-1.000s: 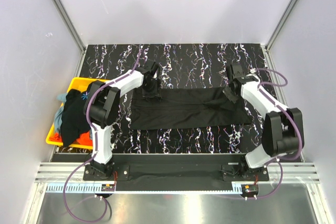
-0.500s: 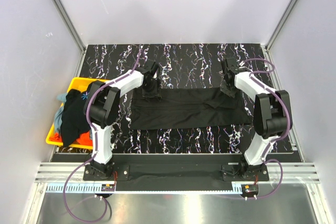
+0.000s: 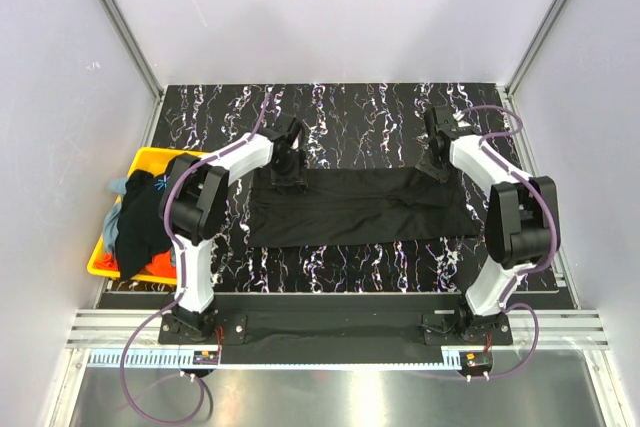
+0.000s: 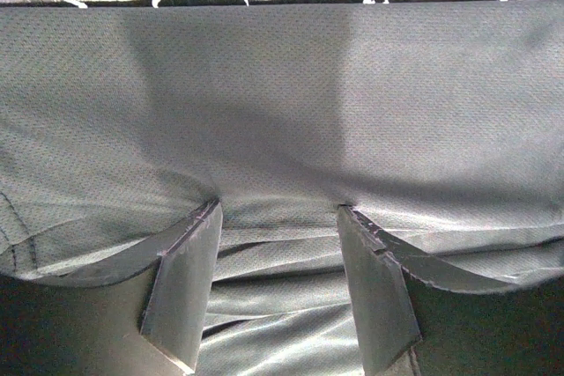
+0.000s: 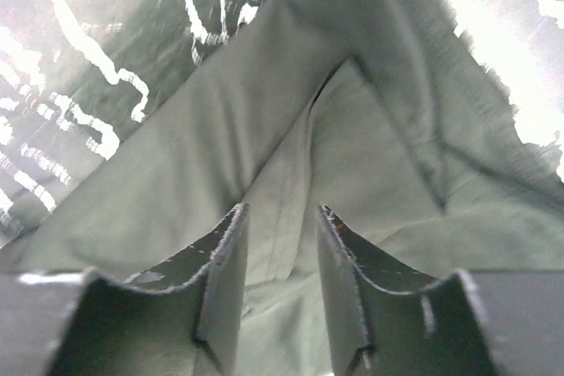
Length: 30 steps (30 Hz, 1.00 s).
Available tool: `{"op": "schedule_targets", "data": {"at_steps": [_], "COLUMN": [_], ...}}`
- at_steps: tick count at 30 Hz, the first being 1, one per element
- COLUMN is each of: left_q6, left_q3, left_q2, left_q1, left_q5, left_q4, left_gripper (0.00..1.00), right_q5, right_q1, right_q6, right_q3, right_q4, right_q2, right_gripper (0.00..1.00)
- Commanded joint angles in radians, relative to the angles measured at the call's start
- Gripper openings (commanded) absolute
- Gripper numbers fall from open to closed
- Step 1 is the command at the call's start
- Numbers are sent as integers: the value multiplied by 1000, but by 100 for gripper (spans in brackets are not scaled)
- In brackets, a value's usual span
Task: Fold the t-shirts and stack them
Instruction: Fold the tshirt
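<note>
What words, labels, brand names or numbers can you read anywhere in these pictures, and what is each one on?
No readable text in any view.
black t-shirt spread on the table: plain, no print or tag showing.
dark shirt in the yellow bin: a pale-blue starburst print, a figure and not lettering.
pale strip along the front rail: fine tick marks, too small to read any numbers.

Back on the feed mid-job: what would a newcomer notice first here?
A black t-shirt lies as a long band across the middle of the marbled table, the left claw and right claw over its far corners. At the left edge sits a yellow bin heaped with dark, grey-blue and orange-red shirts.
</note>
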Motion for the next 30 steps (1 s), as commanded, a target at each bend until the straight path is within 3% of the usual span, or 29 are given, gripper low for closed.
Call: {"op": "schedule_targets", "data": {"at_steps": [1,8,13,30], "left_q6": [13,23,20,18], "left_q3": [37,62,54,34], "left_q2": [-85,-148,-136,-117], "left_q1": [4,6,4,4], "left_q5": [36,54,54,33], "left_q4": [6,-3,-4,-3], "left_gripper": [61,62,62,62], "right_q5": [-126,-206,-223,-270], "right_q1": [-6,-4,-4,-4], "right_q6": [56,99,117,219], "right_q3": [-76,-212,-272,-321], "right_q4": [46,192,269,321], "right_q2": [-67,-70,-101,-122], "right_gripper": [45,54,54,39]}}
